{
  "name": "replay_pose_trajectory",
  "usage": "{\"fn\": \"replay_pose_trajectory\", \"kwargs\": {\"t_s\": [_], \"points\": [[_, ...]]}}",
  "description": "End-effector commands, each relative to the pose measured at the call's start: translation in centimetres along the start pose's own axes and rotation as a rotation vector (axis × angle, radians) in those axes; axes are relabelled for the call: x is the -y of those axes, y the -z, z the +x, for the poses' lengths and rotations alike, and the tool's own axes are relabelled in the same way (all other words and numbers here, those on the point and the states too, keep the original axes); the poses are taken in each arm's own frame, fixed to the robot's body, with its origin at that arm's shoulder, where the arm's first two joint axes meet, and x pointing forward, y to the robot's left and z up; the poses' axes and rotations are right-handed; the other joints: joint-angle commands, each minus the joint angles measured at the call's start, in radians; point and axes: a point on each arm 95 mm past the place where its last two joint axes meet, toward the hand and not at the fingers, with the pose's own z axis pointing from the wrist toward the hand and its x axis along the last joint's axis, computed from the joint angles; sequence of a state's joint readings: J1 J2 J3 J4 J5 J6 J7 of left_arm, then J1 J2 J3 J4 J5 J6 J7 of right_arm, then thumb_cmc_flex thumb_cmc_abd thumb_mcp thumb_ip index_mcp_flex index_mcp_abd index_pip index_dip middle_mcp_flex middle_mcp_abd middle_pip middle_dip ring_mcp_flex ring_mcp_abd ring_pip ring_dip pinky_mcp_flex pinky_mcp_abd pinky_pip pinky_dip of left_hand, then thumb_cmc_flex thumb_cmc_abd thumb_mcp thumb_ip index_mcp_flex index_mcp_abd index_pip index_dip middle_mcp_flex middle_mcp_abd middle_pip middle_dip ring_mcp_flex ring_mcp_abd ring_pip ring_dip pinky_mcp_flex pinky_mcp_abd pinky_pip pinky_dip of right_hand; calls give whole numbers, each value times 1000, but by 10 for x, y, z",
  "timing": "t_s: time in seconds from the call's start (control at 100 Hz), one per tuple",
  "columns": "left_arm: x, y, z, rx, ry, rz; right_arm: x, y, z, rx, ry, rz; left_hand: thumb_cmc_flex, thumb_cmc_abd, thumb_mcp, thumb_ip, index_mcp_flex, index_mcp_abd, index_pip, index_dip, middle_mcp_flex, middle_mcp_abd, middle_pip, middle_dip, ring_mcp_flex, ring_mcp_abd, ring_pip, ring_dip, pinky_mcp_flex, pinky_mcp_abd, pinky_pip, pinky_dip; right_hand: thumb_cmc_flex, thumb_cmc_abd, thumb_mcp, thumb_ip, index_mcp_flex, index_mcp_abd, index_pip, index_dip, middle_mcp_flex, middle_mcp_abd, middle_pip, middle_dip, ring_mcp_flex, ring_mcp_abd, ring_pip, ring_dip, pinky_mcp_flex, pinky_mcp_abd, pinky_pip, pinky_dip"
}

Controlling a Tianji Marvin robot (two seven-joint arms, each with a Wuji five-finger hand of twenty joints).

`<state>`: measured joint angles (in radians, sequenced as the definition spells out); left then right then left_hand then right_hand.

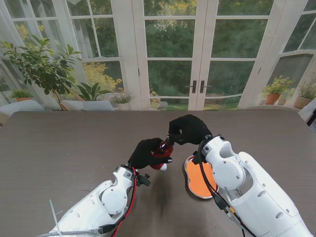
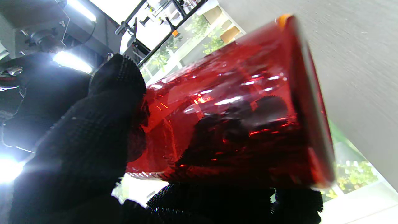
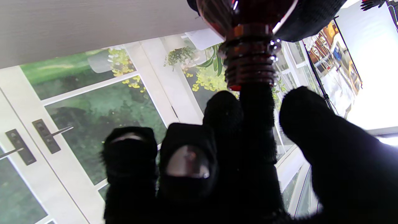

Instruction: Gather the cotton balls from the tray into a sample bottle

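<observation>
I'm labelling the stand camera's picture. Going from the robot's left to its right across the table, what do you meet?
Left robot hand → red sample bottle → right robot hand → orange tray.

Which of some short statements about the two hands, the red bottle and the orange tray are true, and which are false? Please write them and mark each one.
1. The left hand holds the red bottle above the table. True.
2. The red bottle stands upright on the orange tray. False: it is lifted and tilted, to the left of the tray.
3. The right hand is at the bottle's threaded neck. True.
4. The orange tray lies under the left arm. False: it lies by the right arm.
5. A screw cap covers the bottle's neck. False: the threads are bare.
</observation>
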<state>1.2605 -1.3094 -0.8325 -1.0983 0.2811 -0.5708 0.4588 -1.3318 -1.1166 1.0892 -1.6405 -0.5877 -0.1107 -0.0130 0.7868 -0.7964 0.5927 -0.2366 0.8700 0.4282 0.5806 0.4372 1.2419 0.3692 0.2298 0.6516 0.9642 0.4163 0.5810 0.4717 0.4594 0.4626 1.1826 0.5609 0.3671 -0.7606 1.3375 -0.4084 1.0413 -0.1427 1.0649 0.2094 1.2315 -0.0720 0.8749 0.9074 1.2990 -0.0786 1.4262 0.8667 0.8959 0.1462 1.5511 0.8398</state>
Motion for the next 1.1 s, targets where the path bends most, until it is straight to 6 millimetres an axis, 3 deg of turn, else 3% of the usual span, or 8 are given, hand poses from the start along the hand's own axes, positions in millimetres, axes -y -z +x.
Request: {"fn": "replay_pose_trajectory", "kwargs": {"t_s": [0.0, 0.31, 1.09], "points": [[-3, -3, 3, -8, 8, -9, 0, 0, 2, -7, -3, 12, 241, 161, 269, 59, 154, -293, 269, 32, 90, -159, 46, 19, 23, -38, -1, 8, -21, -79, -14, -13, -32, 34, -5, 41, -12, 26, -9, 12, 6, 11, -1, -8, 21, -15, 7, -7, -1, 8, 49, 22], [-2, -4, 4, -10, 8, 4, -3, 0, 2, -9, 1, 9, 242, 161, 270, 59, 154, -293, 269, 33, 90, -159, 46, 19, 23, -40, -1, 7, -20, -80, -13, -13, -34, 51, -11, 51, -14, 26, -25, 26, 3, 12, -5, -25, 21, -12, 3, -10, -3, 8, 49, 24], [-3, -7, 7, -24, 24, 69, -8, -2, 6, -47, -1, -10, 244, 146, 291, 65, 158, -311, 278, 27, 94, -171, 39, 22, 27, -46, -5, 5, -17, -80, -14, -15, 109, -53, 105, 45, -68, -28, -22, 10, -11, 9, -38, -28, 21, -16, -17, -17, -11, 2, 40, 24]]}}
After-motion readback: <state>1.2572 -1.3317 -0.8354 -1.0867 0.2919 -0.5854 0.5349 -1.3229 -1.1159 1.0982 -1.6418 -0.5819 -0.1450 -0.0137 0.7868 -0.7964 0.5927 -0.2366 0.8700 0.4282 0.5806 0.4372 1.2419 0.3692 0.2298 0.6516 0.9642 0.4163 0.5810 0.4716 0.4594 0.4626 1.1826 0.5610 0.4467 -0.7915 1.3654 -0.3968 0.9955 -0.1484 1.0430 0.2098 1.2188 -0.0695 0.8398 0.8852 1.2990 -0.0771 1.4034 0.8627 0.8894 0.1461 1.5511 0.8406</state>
